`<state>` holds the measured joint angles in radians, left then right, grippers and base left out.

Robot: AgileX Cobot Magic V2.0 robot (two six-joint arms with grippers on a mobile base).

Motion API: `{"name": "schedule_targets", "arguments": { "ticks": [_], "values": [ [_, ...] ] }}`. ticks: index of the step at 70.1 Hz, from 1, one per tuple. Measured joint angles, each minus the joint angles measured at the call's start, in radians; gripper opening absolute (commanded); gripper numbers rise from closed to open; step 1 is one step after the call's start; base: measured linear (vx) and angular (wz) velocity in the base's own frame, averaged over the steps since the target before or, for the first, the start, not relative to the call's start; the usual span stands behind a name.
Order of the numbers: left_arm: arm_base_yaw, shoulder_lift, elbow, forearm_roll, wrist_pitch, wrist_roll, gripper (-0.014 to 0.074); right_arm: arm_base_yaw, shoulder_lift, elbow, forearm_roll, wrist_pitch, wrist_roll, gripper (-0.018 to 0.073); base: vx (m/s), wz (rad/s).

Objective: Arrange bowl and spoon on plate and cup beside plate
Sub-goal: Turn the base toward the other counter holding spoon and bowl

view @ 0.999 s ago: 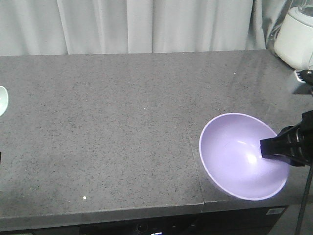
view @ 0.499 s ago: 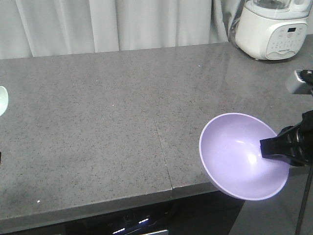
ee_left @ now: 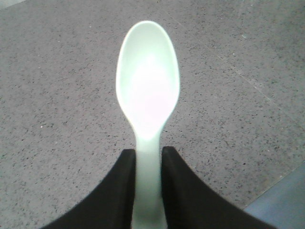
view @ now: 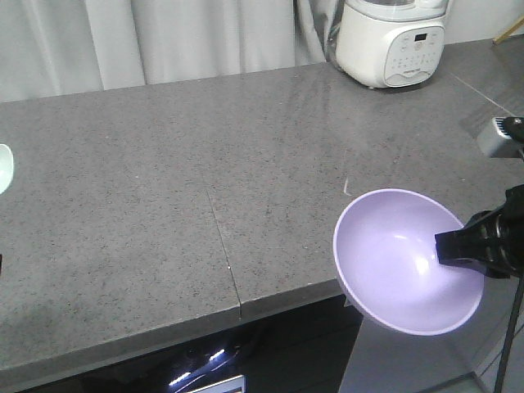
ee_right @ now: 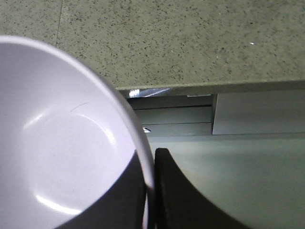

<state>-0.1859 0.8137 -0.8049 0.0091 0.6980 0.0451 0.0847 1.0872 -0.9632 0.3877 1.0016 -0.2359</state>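
My right gripper (view: pixel 446 248) is shut on the right rim of the lavender bowl (view: pixel 393 262), one finger inside and one outside. It holds the bowl in the air, tilted, over the counter's front edge. In the right wrist view the bowl (ee_right: pixel 62 143) fills the left side, and the right gripper (ee_right: pixel 150 161) pinches its thin rim. In the left wrist view my left gripper (ee_left: pixel 148 157) is shut on the handle of the mint-green spoon (ee_left: pixel 147 86), above the counter. The spoon's tip (view: pixel 3 168) shows at the left edge of the front view. The plate and the cup are out of view.
The grey speckled counter (view: pixel 164 164) has a seam (view: pixel 223 246) running to its front edge. A white kitchen appliance (view: pixel 391 41) stands at the back right, with pale curtains (view: pixel 164 41) behind. Dark cabinet fronts (ee_right: pixel 171 114) and floor lie below the edge.
The whole counter view has slid left: the appliance and the seam moved left in the frame. Both grippers and their loads keep their places, and the bowl now overhangs the counter's edge.
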Motion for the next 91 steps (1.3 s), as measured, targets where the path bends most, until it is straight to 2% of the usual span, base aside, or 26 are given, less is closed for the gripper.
{"name": "schedule_targets", "arguments": {
  "ticks": [91],
  "values": [
    [0.000,0.000,0.000,0.000,0.000,0.000,0.0125,0.000,0.000,0.000,0.000,0.000,0.000,-0.0003,0.01,-0.25]
  ]
}}
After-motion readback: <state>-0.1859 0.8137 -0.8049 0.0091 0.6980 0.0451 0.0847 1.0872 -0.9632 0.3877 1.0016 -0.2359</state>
